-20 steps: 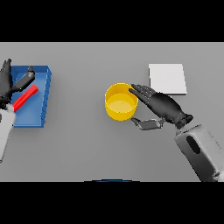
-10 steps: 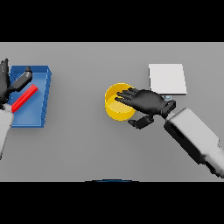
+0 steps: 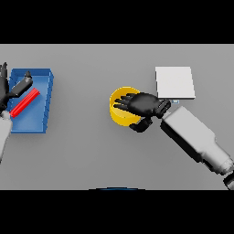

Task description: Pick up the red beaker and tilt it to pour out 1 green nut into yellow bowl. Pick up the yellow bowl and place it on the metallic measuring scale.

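- The right hand [image 3: 145,104] is over the right side of the yellow bowl [image 3: 119,109], with its arm coming in from the lower right.
- Its fingers [image 3: 124,104] are stretched across the open top of the bowl, and the tips reach nearly to its left rim.
- The thumb [image 3: 139,125] is curled down just outside the bowl's near right rim, so the rim sits between thumb and fingers; the hand is not yet grasping the bowl at this side.
- The metallic measuring scale [image 3: 174,82] is a pale square plate behind the wrist of this hand, up and to the right of the bowl, apart from it.
- The left hand [image 3: 10,91] is at the far left edge, fingers relaxed and spread, holding nothing.
- Just right of these fingers the red beaker [image 3: 25,102] lies tilted in the blue tray [image 3: 45,78], and one fingertip points up beside its upper end.
- The bowl stands on the grey table [image 3: 82,151], well apart from the tray.
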You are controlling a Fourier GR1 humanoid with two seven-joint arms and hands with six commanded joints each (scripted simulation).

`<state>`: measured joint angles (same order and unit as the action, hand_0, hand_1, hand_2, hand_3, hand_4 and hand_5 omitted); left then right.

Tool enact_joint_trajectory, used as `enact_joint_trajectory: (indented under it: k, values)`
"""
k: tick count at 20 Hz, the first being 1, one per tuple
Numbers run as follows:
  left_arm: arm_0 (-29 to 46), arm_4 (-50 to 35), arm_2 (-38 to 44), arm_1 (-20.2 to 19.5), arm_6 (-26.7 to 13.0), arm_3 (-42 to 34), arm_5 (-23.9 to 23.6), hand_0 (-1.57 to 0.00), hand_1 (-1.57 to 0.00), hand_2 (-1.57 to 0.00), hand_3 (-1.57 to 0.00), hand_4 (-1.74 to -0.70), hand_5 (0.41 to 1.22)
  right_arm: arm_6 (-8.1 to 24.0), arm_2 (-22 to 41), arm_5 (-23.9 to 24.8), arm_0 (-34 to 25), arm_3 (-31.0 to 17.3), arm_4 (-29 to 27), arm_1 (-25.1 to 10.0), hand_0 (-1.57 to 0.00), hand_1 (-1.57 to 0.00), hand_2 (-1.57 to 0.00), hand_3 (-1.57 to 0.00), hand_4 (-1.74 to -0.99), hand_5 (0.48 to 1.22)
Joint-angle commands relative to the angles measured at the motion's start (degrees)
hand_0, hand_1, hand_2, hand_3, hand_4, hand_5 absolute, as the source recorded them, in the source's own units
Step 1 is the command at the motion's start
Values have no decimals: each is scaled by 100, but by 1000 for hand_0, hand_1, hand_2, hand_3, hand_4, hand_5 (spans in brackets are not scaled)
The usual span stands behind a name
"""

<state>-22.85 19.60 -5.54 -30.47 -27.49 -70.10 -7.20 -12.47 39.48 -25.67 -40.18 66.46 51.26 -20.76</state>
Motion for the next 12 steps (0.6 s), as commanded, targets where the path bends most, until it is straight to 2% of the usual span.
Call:
enact_joint_trajectory:
  k: [1, 5, 8, 10, 11, 12]
  values:
    - [-42, -11, 31, -33, -2, 46, 11, 1, 1, 1, 1, -744, 698, 43, 33, -67, -62, -101, 12, 58, 1, 1, 1, 1, -1261, 736]
    - [-69, -61, 66, -43, -21, 118, 55, 1, 1, 1, 1, -746, 699, 43, 75, -188, -131, -387, -4, 147, 1, 1, 1, -14, -1276, 744]
    - [-91, -15, 50, -29, -31, 97, -1, 1, 1, 1, 1, -745, 699, 215, 49, -349, -111, -466, -56, 218, 1, 1, -23, -72, -1289, 758]
    - [-109, -11, 55, -49, -10, 152, 14, 1, 1, 1, 1, -750, 701, 382, -12, -476, -117, -515, -118, 277, -26, -36, -71, -141, -1302, 805]
    - [-21, -34, 59, -32, 24, 89, -5, 1, 1, 1, 1, -752, 701, 395, 8, -489, -120, -520, -110, 290, -161, -135, -147, -182, -1321, 839]
    - [-35, -29, 47, -31, 7, 92, 13, 1, 1, 1, 1, -754, 700, 301, 15, -542, -137, -481, -127, 234, -443, -422, -375, -236, -1351, 915]
